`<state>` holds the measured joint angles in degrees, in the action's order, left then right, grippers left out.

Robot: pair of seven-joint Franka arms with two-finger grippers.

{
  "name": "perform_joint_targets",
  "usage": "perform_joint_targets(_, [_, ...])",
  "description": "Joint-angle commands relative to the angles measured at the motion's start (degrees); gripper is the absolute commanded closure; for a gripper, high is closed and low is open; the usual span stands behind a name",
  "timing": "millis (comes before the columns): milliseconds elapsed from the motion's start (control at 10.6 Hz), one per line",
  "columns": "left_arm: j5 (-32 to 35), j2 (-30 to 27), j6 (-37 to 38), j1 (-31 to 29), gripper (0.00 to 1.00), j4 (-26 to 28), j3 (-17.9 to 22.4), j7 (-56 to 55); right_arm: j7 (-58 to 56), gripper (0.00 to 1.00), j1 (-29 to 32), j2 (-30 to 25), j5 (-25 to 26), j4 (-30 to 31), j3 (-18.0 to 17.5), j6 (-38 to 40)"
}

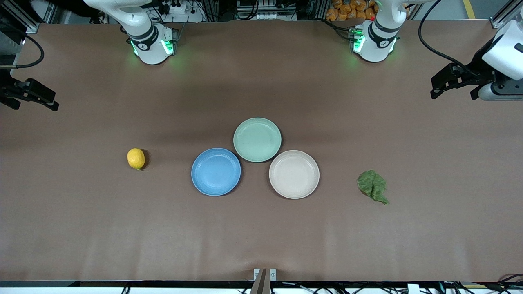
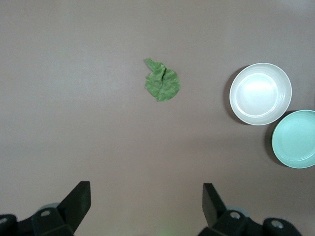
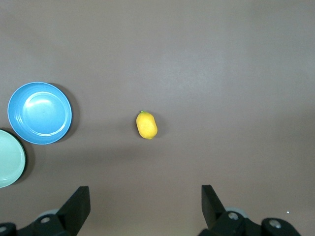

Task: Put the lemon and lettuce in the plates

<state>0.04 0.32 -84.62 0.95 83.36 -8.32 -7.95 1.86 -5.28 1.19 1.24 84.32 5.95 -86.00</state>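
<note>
Three plates clustered at mid-table, rims nearly touching: blue plate [image 1: 216, 172] toward the right arm's end, beige-cream plate [image 1: 294, 174] toward the left arm's end, mint-green plate [image 1: 257, 139] at about 12 o'clock of the gap between those two, farther from the front camera. All three bare.

Lemon [image 1: 136, 158] on the brown table [image 1: 261, 237], at roughly 9 o'clock from the blue plate in the front view, well apart from it, toward the right arm's end. Touched by nothing.

Lettuce [image 1: 372, 186] flat on the table, at roughly 3 to 4 o'clock from the beige-cream plate in the front view, near but apart, toward the left arm's end. Also untouched.

Left gripper [image 1: 453, 83] up in the air over the left arm's end of the table, fingers [image 2: 78, 199] spread wide, nothing between them. Right gripper [image 1: 34, 96] likewise raised over the right arm's end, fingers [image 3: 78, 204] spread wide, holding nothing. Both arms waiting.
</note>
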Motion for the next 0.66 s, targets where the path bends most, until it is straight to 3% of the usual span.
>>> perform_joint_targets(0, [1.2,-0.4,-0.3,0.4,0.0,-0.1,0.1,0.1,0.4,0.0,0.2,0.0,-0.6,-1.0,0.0,1.0])
perform_joint_targets(566, [1.0,0.0,-0.3,0.6,0.0,-0.2,0.1,0.0,0.4,0.0,0.2,0.0,-0.7,-0.9,0.0,0.8])
